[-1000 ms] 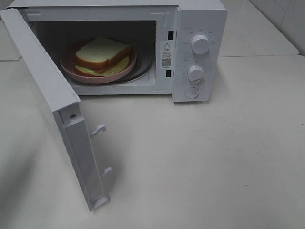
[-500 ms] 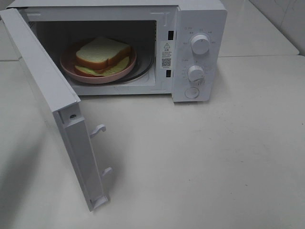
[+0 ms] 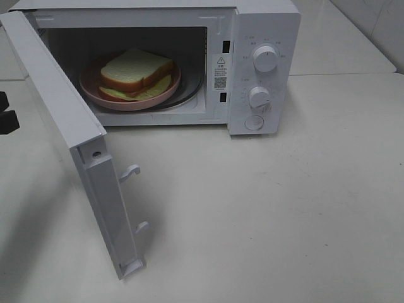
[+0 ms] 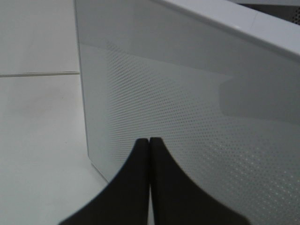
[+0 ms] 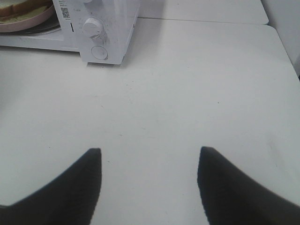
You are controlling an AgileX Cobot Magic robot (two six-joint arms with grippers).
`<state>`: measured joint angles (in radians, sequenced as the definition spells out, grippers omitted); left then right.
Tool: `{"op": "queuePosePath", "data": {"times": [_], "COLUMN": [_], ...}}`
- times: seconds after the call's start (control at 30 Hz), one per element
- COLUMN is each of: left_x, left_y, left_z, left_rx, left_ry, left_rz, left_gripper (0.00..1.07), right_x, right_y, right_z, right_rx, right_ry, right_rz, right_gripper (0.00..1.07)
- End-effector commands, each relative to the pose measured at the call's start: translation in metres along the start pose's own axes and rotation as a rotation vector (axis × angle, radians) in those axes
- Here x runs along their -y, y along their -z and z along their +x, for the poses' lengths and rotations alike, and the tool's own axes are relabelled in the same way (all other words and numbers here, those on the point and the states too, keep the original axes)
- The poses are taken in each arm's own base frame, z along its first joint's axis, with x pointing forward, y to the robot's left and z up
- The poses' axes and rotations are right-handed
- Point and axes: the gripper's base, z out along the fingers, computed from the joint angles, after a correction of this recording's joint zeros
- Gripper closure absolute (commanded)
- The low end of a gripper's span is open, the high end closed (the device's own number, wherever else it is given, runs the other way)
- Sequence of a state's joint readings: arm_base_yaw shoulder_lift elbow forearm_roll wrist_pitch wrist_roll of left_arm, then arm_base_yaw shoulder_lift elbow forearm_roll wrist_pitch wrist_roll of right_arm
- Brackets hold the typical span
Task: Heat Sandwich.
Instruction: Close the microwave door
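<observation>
A white microwave (image 3: 265, 25) stands on the pale table (image 3: 284, 208), its door (image 3: 57, 95) swung wide open at its left side. A pink plate (image 3: 126, 103) sits inside the microwave. Its right panel carries two knobs (image 3: 266, 58), one above the other, over a round button (image 3: 254, 123).

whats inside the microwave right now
A pink plate carrying the sandwich, with lettuce poking out below its top slice. The sandwich covers the plate's middle, so nothing under it shows.

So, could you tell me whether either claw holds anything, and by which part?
Nothing is held: left claw shut, empty, by the microwave door; right claw open over the table.
</observation>
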<state>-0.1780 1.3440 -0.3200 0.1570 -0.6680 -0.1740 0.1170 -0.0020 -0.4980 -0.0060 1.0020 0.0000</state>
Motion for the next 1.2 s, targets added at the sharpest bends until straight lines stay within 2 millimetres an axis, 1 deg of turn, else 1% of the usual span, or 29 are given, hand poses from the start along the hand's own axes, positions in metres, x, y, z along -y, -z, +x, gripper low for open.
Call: {"op": "queuePosePath", "data": {"times": [0.03, 0.13, 0.17, 0.2, 0.27, 0.3, 0.43, 0.47, 0.5, 0.57, 0.6, 0.63, 0.73, 0.77, 0.8, 0.87, 0.9, 0.93, 1.03, 1.07, 1.1, 1.17, 1.2], "left_x": [0.009, 0.020, 0.020, 0.025, 0.029, 0.029, 0.048, 0.048, 0.054, 0.059, 0.067, 0.067, 0.081, 0.081, 0.092, 0.103, 0.116, 0.116, 0.134, 0.145, 0.145, 0.157, 0.166], "left_y": [-0.005, -0.009, -0.009, -0.013, -0.015, -0.015, -0.016, -0.016, -0.015, -0.015, -0.017, -0.017, -0.023, -0.023, -0.029, -0.035, -0.041, -0.041, -0.049, -0.055, -0.055, -0.061, -0.066], "left_z": [0.000, 0.003, 0.003, 0.007, 0.010, 0.010, 0.014, 0.014, 0.015, 0.016, 0.017, 0.017, 0.017, 0.017, 0.017, 0.018, 0.017, 0.017, 0.017, 0.018, 0.018, 0.015, 0.015], "left_rx": [0.044, 0.057, 0.057, 0.048, 0.035, 0.035, 0.049, 0.049, 0.063, 0.079, 0.083, 0.083, 0.074, 0.074, 0.077, 0.067, 0.056, 0.056, 0.052, 0.051, 0.051, 0.055, 0.055], "left_ry": [-0.009, -0.009, -0.009, -0.010, -0.016, -0.016, -0.058, -0.058, -0.060, -0.054, -0.060, -0.060, -0.083, -0.083, -0.101, -0.111, -0.105, -0.105, -0.084, -0.072, -0.072, -0.061, -0.061], "left_rz": [0.052, 0.094, 0.094, 0.099, 0.085, 0.085, 0.064, 0.064, 0.041, 0.000, -0.021, -0.021, -0.045, -0.045, -0.062, -0.080, -0.084, -0.084, -0.088, -0.090, -0.090, -0.094, -0.100], "left_gripper": [1.07, 1.07, 1.07, 1.07, 1.07, 1.07, 1.07, 1.07, 1.07, 1.07, 1.07, 1.07, 1.07, 1.07, 1.07, 1.07, 1.07, 1.07, 1.07, 1.07, 1.07, 1.07, 1.07], "right_x": [0.000, 0.000, 0.000, 0.000, 0.000, 0.000, 0.000, 0.000, 0.000, 0.000, 0.000, 0.000, 0.000, 0.000, 0.000, 0.000, 0.000, 0.000, 0.000, 0.000, 0.000, 0.000, 0.000], "right_y": [0.003, 0.003, 0.003, 0.003, 0.003, 0.003, 0.003, 0.003, 0.003, 0.003, 0.003, 0.003, 0.003, 0.003, 0.003, 0.003, 0.003, 0.003, 0.003, 0.003, 0.003, 0.003, 0.003], "right_z": [0.002, 0.002, 0.002, 0.002, 0.002, 0.002, 0.002, 0.002, 0.002, 0.002, 0.002, 0.002, 0.002, 0.002, 0.002, 0.002, 0.002, 0.002, 0.002, 0.002, 0.002, 0.002, 0.002], "right_rx": [0.032, 0.032, 0.032, 0.032, 0.032, 0.032, 0.032, 0.032, 0.032, 0.032, 0.032, 0.032, 0.032, 0.032, 0.032, 0.032, 0.032, 0.032, 0.032, 0.032, 0.032, 0.032, 0.032], "right_ry": [-0.008, -0.008, -0.008, -0.008, -0.008, -0.008, -0.008, -0.008, -0.008, -0.008, -0.008, -0.008, -0.008, -0.008, -0.008, -0.008, -0.008, -0.008, -0.008, -0.008, -0.008, -0.008, -0.008], "right_rz": [0.009, 0.009, 0.009, 0.009, 0.009, 0.009, 0.009, 0.009, 0.009, 0.009, 0.009, 0.009, 0.009, 0.009, 0.009, 0.009, 0.009, 0.009, 0.009, 0.009, 0.009, 0.009, 0.009], "right_gripper": [0.47, 0.47, 0.47, 0.47, 0.47, 0.47, 0.47, 0.47, 0.47, 0.47, 0.47, 0.47, 0.47, 0.47, 0.47, 0.47, 0.47, 0.47, 0.47, 0.47, 0.47, 0.47, 0.47]}}
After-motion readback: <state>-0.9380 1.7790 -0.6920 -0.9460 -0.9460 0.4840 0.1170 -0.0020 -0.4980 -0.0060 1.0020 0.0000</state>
